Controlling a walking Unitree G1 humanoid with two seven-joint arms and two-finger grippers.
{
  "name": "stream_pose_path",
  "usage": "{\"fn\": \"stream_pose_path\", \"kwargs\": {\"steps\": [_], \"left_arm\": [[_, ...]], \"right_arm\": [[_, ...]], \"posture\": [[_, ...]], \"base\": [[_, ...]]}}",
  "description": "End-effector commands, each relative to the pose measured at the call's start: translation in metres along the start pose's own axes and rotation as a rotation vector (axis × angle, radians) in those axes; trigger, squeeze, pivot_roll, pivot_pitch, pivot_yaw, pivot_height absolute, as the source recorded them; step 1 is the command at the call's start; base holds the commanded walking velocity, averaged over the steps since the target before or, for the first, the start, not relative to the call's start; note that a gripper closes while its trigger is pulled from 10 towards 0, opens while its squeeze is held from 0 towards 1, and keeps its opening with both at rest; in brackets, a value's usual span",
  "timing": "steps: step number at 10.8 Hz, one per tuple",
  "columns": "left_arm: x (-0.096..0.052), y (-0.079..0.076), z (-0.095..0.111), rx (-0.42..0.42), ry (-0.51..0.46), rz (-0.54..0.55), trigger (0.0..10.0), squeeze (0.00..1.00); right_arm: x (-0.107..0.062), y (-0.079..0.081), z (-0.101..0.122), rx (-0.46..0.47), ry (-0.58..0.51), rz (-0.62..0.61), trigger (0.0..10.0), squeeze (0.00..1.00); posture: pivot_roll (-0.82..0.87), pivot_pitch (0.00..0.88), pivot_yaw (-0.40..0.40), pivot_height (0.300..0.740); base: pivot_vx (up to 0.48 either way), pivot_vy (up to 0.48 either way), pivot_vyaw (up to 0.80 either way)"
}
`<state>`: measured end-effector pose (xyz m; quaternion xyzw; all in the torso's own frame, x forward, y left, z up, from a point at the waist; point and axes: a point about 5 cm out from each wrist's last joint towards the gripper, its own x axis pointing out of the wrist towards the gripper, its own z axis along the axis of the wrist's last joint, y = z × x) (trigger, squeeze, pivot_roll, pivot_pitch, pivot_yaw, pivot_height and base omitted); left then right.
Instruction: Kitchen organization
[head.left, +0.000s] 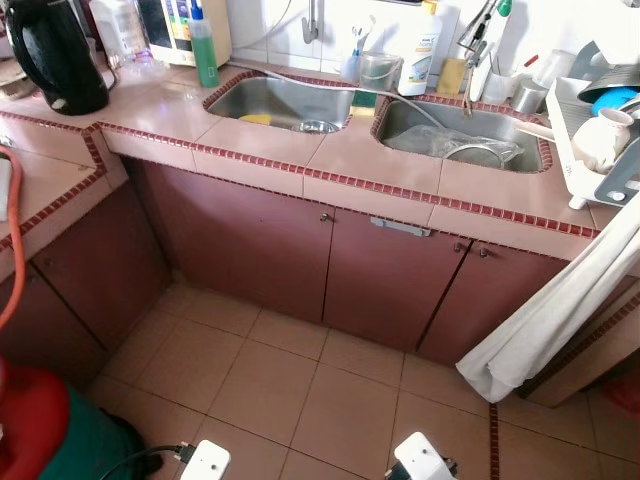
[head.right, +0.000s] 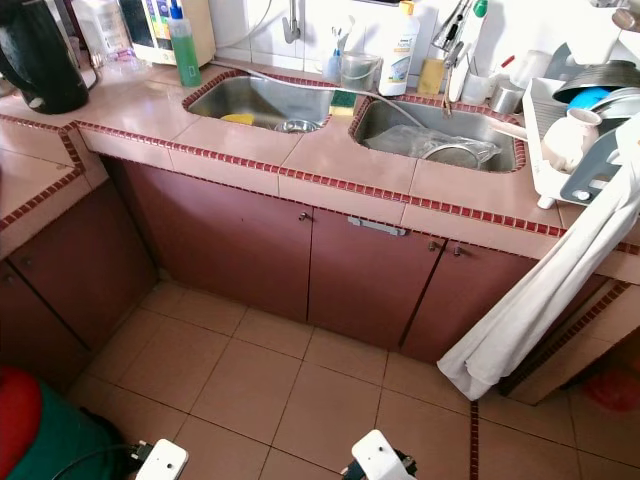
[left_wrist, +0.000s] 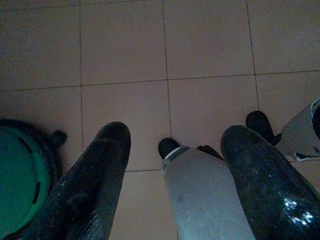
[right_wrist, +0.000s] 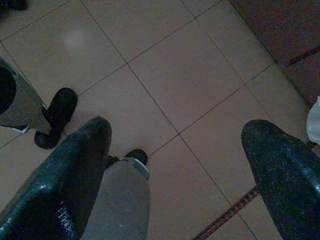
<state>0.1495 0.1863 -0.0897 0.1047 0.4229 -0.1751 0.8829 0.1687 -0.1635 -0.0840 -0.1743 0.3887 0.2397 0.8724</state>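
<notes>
Setting: home kitchen. Evidence, head views: pink-tiled counter (head.left: 330, 165) with a dark red mosaic edge runs across the upper half of the frame and turns a corner at the left. Two steel sink basins set into it, left basin (head.left: 285, 103) and right basin (head.left: 460, 135), side by side at top centre. Black electric kettle (head.left: 55, 55) at upper left; green bottle (head.left: 204, 50) just beside the left basin. White dish rack (head.left: 590, 140) with crockery at the right edge. Reddish-brown cabinet doors (head.left: 385, 285) below the counter. Tan tiled floor (head.left: 300, 385) fills the lower frame.
</notes>
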Motion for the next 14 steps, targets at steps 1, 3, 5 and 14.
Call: {"fn": "stream_pose_path", "kwargs": {"steps": [1,3,5,14], "left_arm": [[-0.0007,0.0019,-0.0005,0.018,0.005,-0.004,10.0,0.00],[-0.0016,0.0027,-0.0023,0.027,0.011,-0.008,10.0,0.00],[-0.0016,0.0027,-0.0023,0.027,0.011,-0.008,10.0,0.00],[-0.0016,0.0027,-0.0023,0.027,0.011,-0.008,10.0,0.00]], "right_arm": [[-0.0009,-0.0002,-0.0029,0.017,0.010,-0.008,10.0,0.00],[-0.0009,0.0017,-0.0041,0.010,0.016,-0.005,10.0,0.00],[-0.0009,0.0017,-0.0041,0.010,0.016,-0.005,10.0,0.00],[-0.0009,0.0017,-0.0041,0.010,0.016,-0.005,10.0,0.00]], "posture": [[-0.09,0.000,0.005,0.740],[-0.09,0.000,0.011,0.740],[-0.09,0.000,0.011,0.740],[-0.09,0.000,0.011,0.740]], "base": [[0.000,0.000,0.00],[0.000,0.000,0.00],[0.000,0.000,0.00],[0.000,0.000,0.00]]}}
